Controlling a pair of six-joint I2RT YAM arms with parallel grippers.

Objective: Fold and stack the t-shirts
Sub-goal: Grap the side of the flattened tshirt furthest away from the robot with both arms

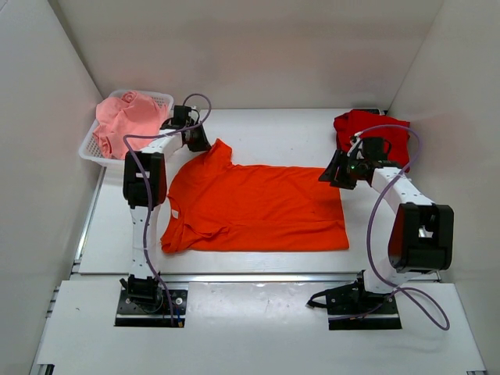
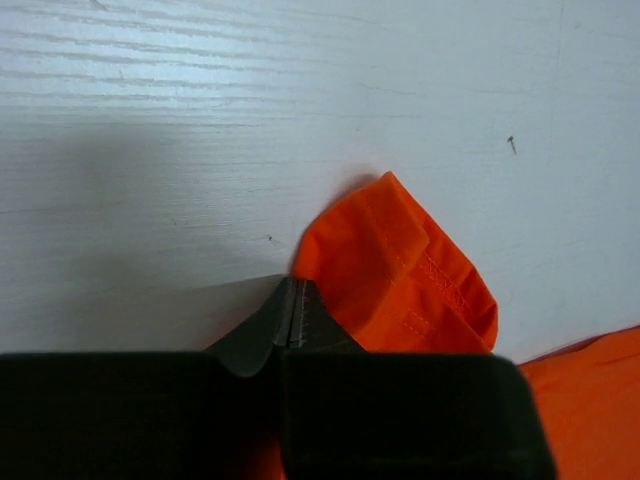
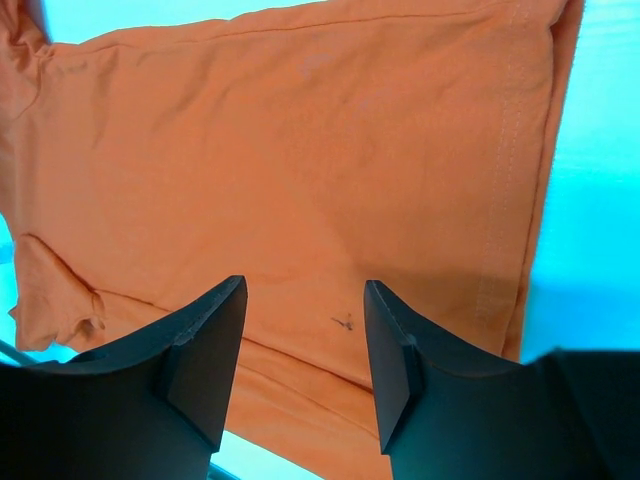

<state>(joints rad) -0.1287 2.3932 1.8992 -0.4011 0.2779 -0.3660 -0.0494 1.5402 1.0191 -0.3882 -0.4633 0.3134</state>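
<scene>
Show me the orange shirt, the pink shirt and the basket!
orange shirt (image 1: pixel 258 207): top view, middle of its body.
pink shirt (image 1: pixel 125 117): top view, crumpled cloth in the basket.
basket (image 1: pixel 162 98): top view, its far white rim.

This is a robotics lab work cell. Plain white panel walls (image 1: pixel 234 47) box in a white wood-grain table (image 1: pixel 281 133) on three sides. Two black-and-white robot arms, the left arm (image 1: pixel 146 183) and the right arm (image 1: pixel 418 230), are bolted through black base plates (image 1: pixel 152 306) at its near edge, with purple cables (image 1: pixel 388 126) looping along them. Among this hardware sit a bright orange cloth t-shirt (image 1: pixel 258 207) and a white plastic mesh basket (image 1: pixel 87 148).
</scene>
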